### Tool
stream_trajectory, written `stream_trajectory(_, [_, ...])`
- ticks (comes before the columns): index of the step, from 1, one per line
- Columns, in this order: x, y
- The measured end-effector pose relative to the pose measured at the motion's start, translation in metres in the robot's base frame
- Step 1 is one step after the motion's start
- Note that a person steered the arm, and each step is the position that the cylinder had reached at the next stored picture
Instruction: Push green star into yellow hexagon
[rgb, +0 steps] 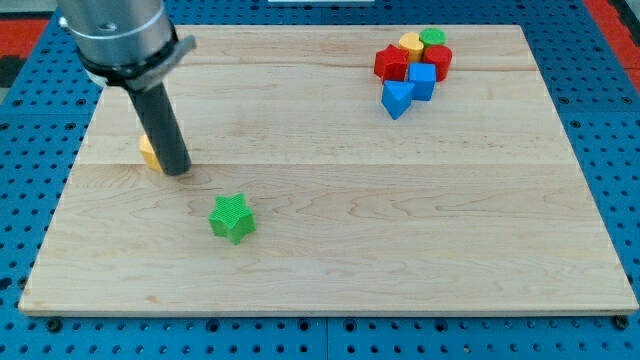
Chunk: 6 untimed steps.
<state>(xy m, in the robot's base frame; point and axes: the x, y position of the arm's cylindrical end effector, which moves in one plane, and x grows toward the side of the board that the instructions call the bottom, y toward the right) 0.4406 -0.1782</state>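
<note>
The green star (232, 218) lies on the wooden board (330, 250), left of the middle and toward the view's bottom. A yellow block (149, 153), mostly hidden behind my rod, lies up and to the left of the star; its shape cannot be made out. My tip (178, 171) rests on the board just right of that yellow block and up-left of the green star, a short gap from the star.
A cluster sits at the view's top right: a red block (391, 63), a yellow block (410, 43), a green block (433, 37), another red block (438, 58), a blue cube (422, 80) and a blue block (397, 98). Blue perforated table surrounds the board.
</note>
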Motion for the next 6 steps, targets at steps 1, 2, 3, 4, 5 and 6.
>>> stream_trajectory(1, [-0.018, -0.006])
stream_trajectory(2, [-0.014, 0.095])
stream_trajectory(3, [0.051, 0.199])
stream_trajectory(4, [0.090, 0.166])
stream_trajectory(5, [0.045, 0.063])
stream_trajectory(6, [0.075, 0.128])
